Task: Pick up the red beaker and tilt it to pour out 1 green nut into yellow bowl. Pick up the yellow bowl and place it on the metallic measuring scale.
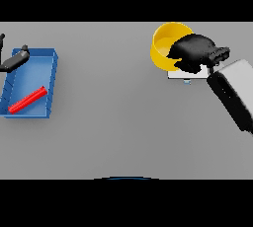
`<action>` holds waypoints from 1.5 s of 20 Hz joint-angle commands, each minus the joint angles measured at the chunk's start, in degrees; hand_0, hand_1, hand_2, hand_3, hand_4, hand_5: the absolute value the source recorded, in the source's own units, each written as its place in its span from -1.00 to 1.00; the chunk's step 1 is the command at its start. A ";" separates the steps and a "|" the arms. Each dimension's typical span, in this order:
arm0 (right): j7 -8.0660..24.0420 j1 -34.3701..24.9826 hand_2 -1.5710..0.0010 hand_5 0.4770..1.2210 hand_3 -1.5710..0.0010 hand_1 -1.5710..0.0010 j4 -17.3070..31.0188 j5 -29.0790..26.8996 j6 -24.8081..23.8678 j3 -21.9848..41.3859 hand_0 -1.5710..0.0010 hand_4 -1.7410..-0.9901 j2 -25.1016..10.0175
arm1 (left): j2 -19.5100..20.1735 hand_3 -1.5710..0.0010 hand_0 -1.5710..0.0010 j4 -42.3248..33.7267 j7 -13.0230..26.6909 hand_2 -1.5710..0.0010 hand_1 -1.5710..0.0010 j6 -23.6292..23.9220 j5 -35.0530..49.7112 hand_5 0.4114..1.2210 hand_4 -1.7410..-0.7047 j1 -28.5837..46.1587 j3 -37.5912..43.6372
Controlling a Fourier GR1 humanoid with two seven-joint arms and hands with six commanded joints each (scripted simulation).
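Head view: my right robot hand (193, 52) holds the yellow bowl (165, 41).
Fingers curl on its right rim; the bowl sits over the metallic measuring scale (178, 75), far right on the counter (118, 122).

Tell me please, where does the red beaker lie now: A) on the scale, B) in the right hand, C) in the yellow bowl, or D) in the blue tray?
D: the beaker lies on its side inside the blue tray at the table's left, far from the bowl.
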 commanded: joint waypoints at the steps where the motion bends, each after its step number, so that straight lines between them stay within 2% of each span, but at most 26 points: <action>1: -0.73 -0.21 -1.00 1.00 -0.55 -1.00 1.32 -0.72 -0.12 -0.87 -1.00 -0.94 -0.38 | -0.10 1.00 1.00 0.09 0.75 1.00 1.00 -0.11 0.22 -0.18 0.79 -0.20 0.07; 4: -0.71 -1.17 -1.00 1.00 -0.52 -1.00 7.44 -0.49 -2.31 -1.72 -1.00 -0.94 -0.41 | 0.10 1.00 1.00 -0.60 1.39 1.00 1.00 0.01 0.47 -0.13 0.76 -0.56 0.33; 8: -3.42 -2.62 -1.00 1.00 -0.51 -1.00 14.79 -0.27 -6.39 -1.82 -1.00 -0.95 -0.21 | 0.50 1.00 1.00 -0.77 1.99 1.00 1.00 0.12 0.23 -0.11 0.77 0.21 0.02; 9: -2.80 -2.68 -1.00 1.00 -0.54 -1.00 16.97 0.09 -7.46 -1.77 -1.00 -0.95 0.06 | 0.70 1.00 1.00 -1.03 1.73 1.00 1.00 0.37 0.45 -0.13 0.77 0.62 0.28; 11: -4.35 -3.09 -1.00 1.00 -0.60 -1.00 20.77 0.46 -9.09 -1.63 -1.00 -0.95 -0.12 | 0.20 1.00 1.00 -0.52 2.10 1.00 1.00 0.46 0.02 -0.14 0.78 0.22 -0.02; 15: -5.38 -4.24 -1.00 1.00 -0.79 -1.00 27.47 1.41 -13.33 -0.91 -1.00 -0.96 2.50 | 0.88 1.00 1.00 -0.34 2.25 1.00 1.00 0.03 0.33 -0.17 0.80 0.22 0.37; 21: -5.72 -5.93 -0.99 1.00 -0.92 -0.88 33.71 1.37 -15.87 -0.55 -1.00 -0.96 4.28 | -0.63 1.00 1.00 0.44 2.45 1.00 1.00 0.00 -0.15 -0.22 0.81 -1.09 -0.18; 23: -6.69 -6.09 -1.00 1.00 -0.89 -0.81 34.81 0.99 -15.80 -0.42 -0.97 -0.95 4.23 | 0.01 1.00 1.00 0.44 1.89 1.00 1.00 -0.36 0.05 -0.20 0.80 -0.99 0.21; 25: -6.42 -6.44 -1.00 1.00 -0.48 -0.80 35.89 0.47 -15.19 -0.46 -0.96 -0.97 4.58 | -0.29 1.00 1.00 0.66 1.87 1.00 1.00 -0.37 0.07 -0.19 0.79 -0.78 0.05; 26: -6.06 -6.52 -0.90 1.00 -0.30 -0.84 36.54 0.19 -14.98 -0.71 -0.96 -0.78 5.00 | -0.36 1.00 1.00 0.83 1.68 1.00 1.00 -0.17 -0.02 -0.18 0.79 -0.52 0.00; 27: -5.96 -6.81 -0.72 0.77 -0.16 -0.72 37.38 -0.01 -14.61 -0.83 -0.94 -0.61 5.25 | -0.59 1.00 1.00 1.41 2.06 1.00 1.00 -0.55 0.06 -0.18 0.79 -1.17 0.10; 28: -5.90 -7.04 -0.44 0.55 -0.05 -0.38 37.71 -0.18 -14.64 -1.08 -0.55 -0.48 5.29 | -1.01 1.00 1.00 1.68 2.31 1.00 1.00 -0.53 -0.03 -0.18 0.79 -1.18 -0.16; 30: -6.67 -6.84 -0.03 0.21 0.09 0.12 38.13 -0.26 -14.51 -1.09 0.01 -0.28 5.17 | -1.30 1.00 1.00 2.20 2.56 1.00 1.00 -0.78 -0.12 -0.18 0.79 -2.01 -0.11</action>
